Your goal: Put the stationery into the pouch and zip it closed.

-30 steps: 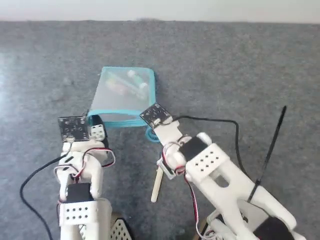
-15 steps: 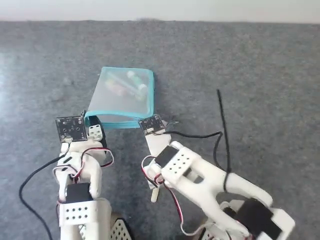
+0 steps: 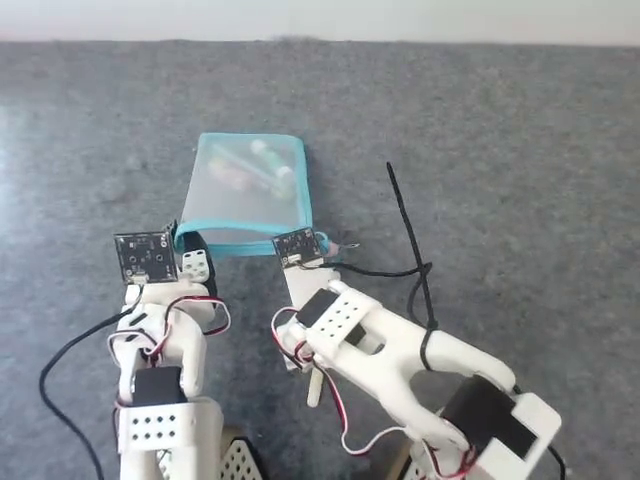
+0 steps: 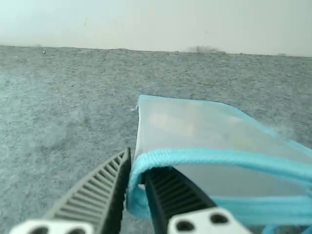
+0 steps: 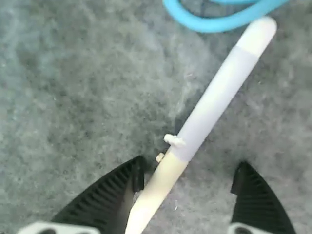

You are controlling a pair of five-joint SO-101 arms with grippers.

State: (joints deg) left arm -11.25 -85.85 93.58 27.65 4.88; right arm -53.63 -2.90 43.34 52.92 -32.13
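A translucent pouch [image 3: 250, 195] with teal edging lies on the grey carpet, with several stationery items [image 3: 255, 165] showing through it. My left gripper [image 4: 136, 168] is shut on the teal rim of the pouch [image 4: 195, 158] at its near left corner [image 3: 188, 240]. A white and cream pen [image 5: 214, 107] lies on the carpet near the pouch's teal wrist loop [image 5: 219, 17]. My right gripper [image 5: 190, 165] hangs open directly over the pen, one finger on each side of its cream end. From above, the pen [image 3: 315, 388] pokes out from under the right arm.
A black cable [image 3: 410, 240] from the right arm stands up over the carpet to the right of the pouch. A pale wall runs along the far edge. Bare carpet stretches to the right and beyond the pouch.
The right arm has swung left and come down over the pen, and its cable has moved left with it. The left arm keeps its hold on the pouch.
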